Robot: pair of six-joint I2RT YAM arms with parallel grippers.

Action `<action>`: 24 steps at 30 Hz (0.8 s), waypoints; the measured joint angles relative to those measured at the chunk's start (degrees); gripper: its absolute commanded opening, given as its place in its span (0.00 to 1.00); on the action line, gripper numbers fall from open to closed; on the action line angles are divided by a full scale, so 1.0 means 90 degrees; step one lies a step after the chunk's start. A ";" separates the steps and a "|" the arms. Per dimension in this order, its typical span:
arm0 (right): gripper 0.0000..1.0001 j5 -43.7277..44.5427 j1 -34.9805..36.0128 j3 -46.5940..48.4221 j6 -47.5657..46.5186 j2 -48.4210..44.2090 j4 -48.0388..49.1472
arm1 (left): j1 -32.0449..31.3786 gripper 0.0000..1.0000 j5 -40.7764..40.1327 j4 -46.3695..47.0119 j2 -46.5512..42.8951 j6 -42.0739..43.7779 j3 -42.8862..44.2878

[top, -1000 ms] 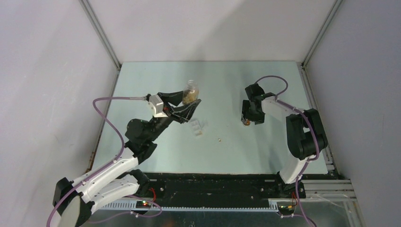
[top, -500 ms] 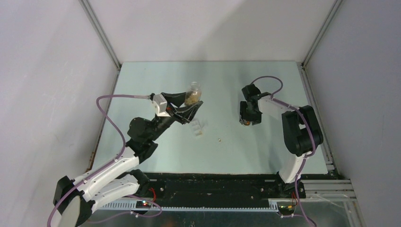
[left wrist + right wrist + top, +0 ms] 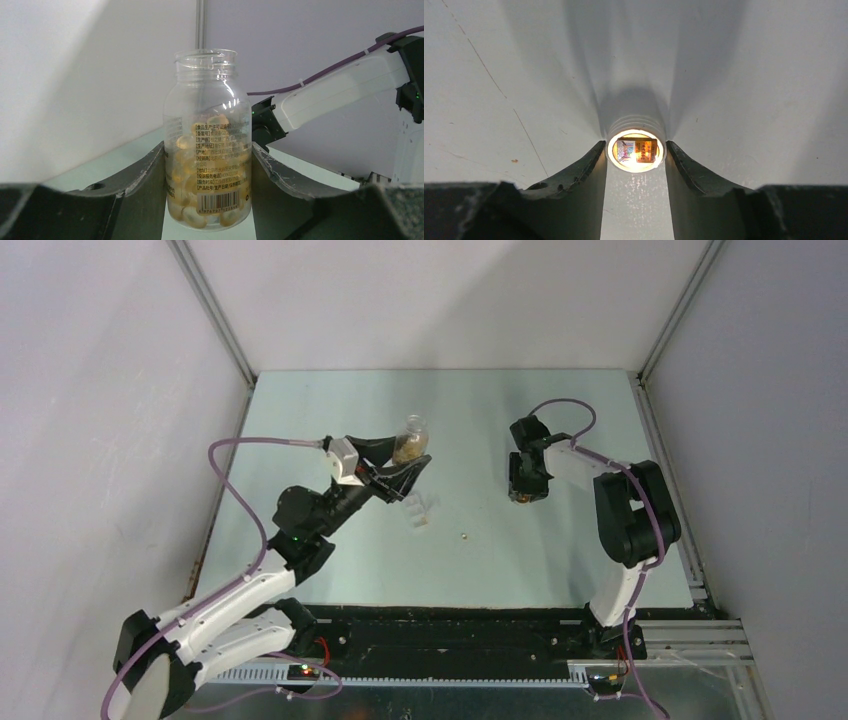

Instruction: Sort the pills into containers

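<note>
My left gripper (image 3: 406, 462) is shut on a small clear bottle (image 3: 410, 439) with no cap, held above the table and tilted a little. In the left wrist view the bottle (image 3: 209, 100) stands between the fingers (image 3: 145, 185), about half full of orange-tan pills (image 3: 187, 172). The white pill box (image 3: 421, 507) lies on the table below that gripper. One loose pill (image 3: 463, 535) lies right of the box. My right gripper (image 3: 522, 490) points down at the table, shut on a small round white cap (image 3: 636, 131) with an orange-lit inside.
Pale green table (image 3: 560, 550) with grey walls on three sides and metal rails at the corners. The right arm (image 3: 340, 85) shows behind the bottle in the left wrist view. Faint scratches mark the table (image 3: 499, 90) under the right gripper.
My left gripper has shifted slightly right with the bottle, which now tilts more. My right gripper has closed on the cap.
</note>
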 measured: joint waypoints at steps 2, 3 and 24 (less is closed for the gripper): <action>0.33 -0.0053 -0.0019 0.0015 -0.0002 0.0002 0.0002 | 0.0000 0.09 0.0000 -0.0063 0.0027 0.0000 0.0000; 0.33 -0.0107 -0.0029 0.0017 -0.0010 0.0000 0.0005 | 0.0000 0.09 0.0000 -0.0109 0.0041 0.0002 0.0000; 0.36 -0.4801 -0.0231 0.0185 0.0442 -0.2895 0.1324 | 0.0012 0.00 0.0199 -0.2186 0.0284 0.1377 0.0304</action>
